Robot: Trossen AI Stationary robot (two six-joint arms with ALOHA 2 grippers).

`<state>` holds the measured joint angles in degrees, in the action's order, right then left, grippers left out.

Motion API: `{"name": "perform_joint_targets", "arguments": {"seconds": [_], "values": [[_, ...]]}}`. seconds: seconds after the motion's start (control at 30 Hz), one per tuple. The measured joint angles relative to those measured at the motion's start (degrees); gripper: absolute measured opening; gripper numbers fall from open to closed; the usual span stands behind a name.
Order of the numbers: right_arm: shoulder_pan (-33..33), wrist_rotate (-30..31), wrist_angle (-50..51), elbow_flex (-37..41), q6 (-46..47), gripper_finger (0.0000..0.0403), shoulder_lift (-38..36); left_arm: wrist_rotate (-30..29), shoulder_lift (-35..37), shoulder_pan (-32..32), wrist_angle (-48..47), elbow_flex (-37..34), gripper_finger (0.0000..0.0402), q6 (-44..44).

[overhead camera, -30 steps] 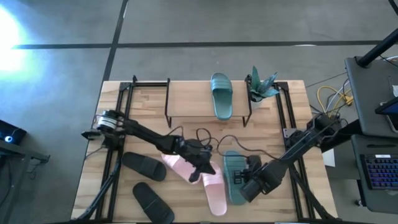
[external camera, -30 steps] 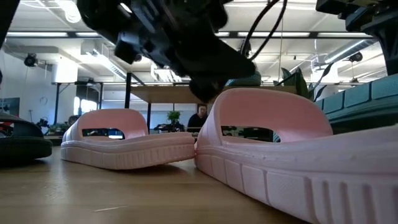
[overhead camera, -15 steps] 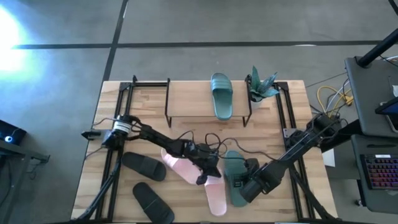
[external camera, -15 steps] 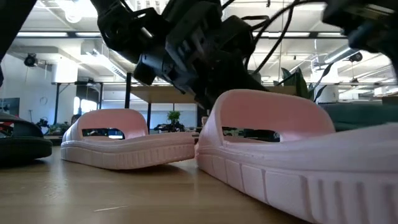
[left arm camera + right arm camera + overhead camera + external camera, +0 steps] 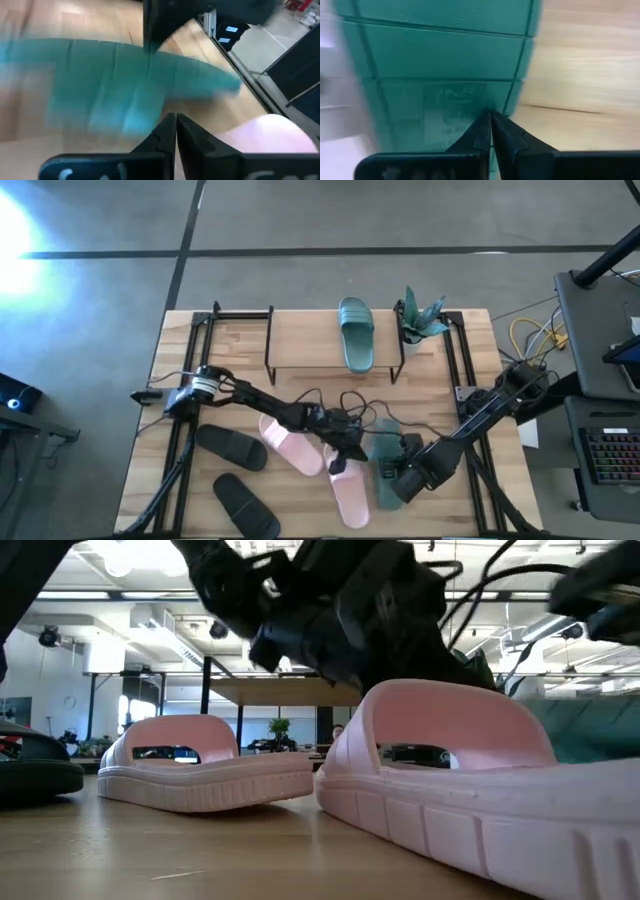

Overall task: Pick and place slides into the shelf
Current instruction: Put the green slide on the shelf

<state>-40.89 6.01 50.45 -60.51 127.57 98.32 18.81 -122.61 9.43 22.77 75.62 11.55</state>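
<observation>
A teal slide (image 5: 386, 488) lies upside down near the table's near right, its ribbed underside (image 5: 435, 65) turned toward my right gripper (image 5: 392, 472), which is shut beside it. My left gripper (image 5: 343, 460), also shut, reaches in from the left over the pink slides. Its tips (image 5: 175, 119) stand at the teal slide (image 5: 115, 85). Two pink slides (image 5: 288, 448) (image 5: 350, 495) lie flat on their soles. A second teal slide (image 5: 357, 335) lies on the shelf (image 5: 305, 340). My left gripper has its shut fingertips at the near edge of the teal slide (image 5: 150, 117), coming level from the table's left. Blur hides whether they touch. My right gripper points its shut fingertips (image 5: 490, 116) at the teal slide's underside by the moulded logo (image 5: 452, 107), nearly straight down from above. They seem to rest against it while the slide lies upside down.
Two black slides (image 5: 230, 447) (image 5: 245, 508) lie near the table's near left corner. A potted plant (image 5: 420, 318) stands at the shelf's right end. Cables trail over the table's middle (image 5: 335, 402). Black frame rails run along both table sides.
My left gripper has moved toward the table's right and a little nearer, passing over the pink slides up to the teal slide. The teal slide has shifted slightly rightward and still lies upside down.
</observation>
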Motion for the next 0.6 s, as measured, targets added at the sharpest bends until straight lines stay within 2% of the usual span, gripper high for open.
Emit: {"name": "perform_joint_targets", "arguments": {"seconds": [0.1, 0.33, 0.6], "values": [[-0.76, -1.66, 5.98, 0.6, 0.59, 0.0008, 0.22, 0.13, 1.48, -0.04, -2.58, 0.25, 0.0, -1.62], [-3.46, -2.4, 8.91, 0.52, 1.44, 0.0009, -0.42, 0.17, 2.12, -0.06, -3.16, 0.01, 0.0, -4.74], [-8.97, -10.13, 30.57, -8.76, 3.8, 0.0009, -0.24, 0.17, 2.14, -0.06, -4.51, -0.03, 0.0, -4.83]]}}
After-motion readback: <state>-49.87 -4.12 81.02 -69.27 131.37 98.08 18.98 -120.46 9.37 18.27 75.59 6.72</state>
